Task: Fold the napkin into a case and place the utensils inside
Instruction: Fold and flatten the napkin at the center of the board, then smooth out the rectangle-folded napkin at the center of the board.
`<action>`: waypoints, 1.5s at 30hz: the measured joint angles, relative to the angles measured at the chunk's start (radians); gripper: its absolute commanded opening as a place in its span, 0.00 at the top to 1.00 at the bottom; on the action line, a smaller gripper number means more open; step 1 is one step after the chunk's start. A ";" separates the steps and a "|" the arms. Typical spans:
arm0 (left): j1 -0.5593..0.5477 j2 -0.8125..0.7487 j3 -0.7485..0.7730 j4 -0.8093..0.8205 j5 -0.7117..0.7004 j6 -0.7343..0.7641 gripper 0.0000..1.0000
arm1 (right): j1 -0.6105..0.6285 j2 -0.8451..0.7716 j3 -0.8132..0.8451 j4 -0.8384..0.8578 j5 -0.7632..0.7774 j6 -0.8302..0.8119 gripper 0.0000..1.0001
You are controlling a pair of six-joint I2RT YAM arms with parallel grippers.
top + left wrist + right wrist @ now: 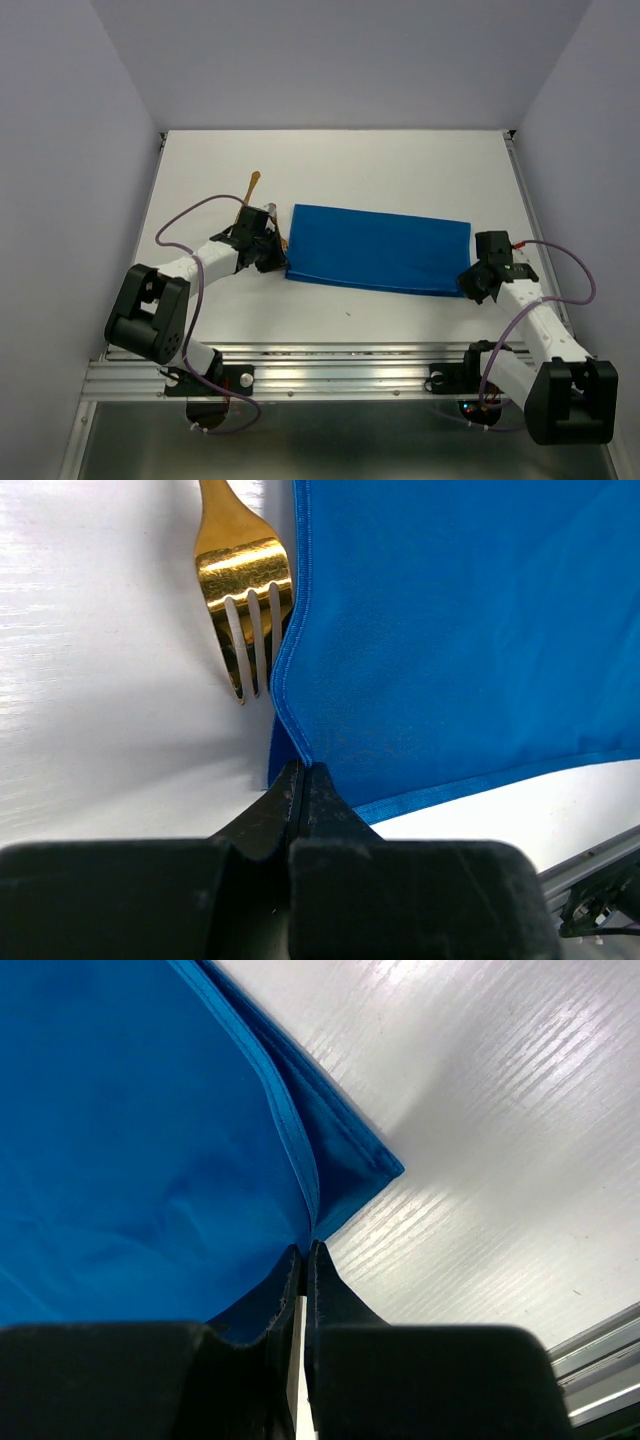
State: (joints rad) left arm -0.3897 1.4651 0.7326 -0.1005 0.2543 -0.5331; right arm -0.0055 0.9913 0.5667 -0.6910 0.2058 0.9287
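Pinches, with left end effector point(303, 770) pressed together, the near left corner of the napkin point(378, 250); fork point(245, 600) just beside that edge, outside the cloth. Lies as a long flat band across the tabletop point(400, 160). Clamps the near right corner likewise with right end effector point(305, 1248). Seems partly folded: no pocket formed yet, fork not yet inside.

Two cameras sit close behind the left tool point(303, 772) and right tool point(305, 1250), facing forward past the tips, one looks down from high behind both on the whole table point(400, 160), and all see the napkin point(380, 250).
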 measured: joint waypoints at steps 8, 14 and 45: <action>-0.010 0.002 0.000 0.007 -0.005 -0.005 1.00 | 0.000 0.001 -0.013 0.003 0.022 0.016 0.79; -0.012 0.002 0.003 -0.010 -0.010 0.000 0.41 | 0.000 -0.002 -0.013 0.003 0.032 0.013 0.34; -0.132 0.290 0.299 -0.054 -0.035 0.034 0.44 | -0.001 0.447 0.190 0.101 0.117 -0.245 0.48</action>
State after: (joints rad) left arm -0.5220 1.7554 1.0313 -0.1547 0.2188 -0.4988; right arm -0.0063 1.4384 0.7567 -0.5900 0.3225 0.6842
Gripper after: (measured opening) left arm 0.566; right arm 0.575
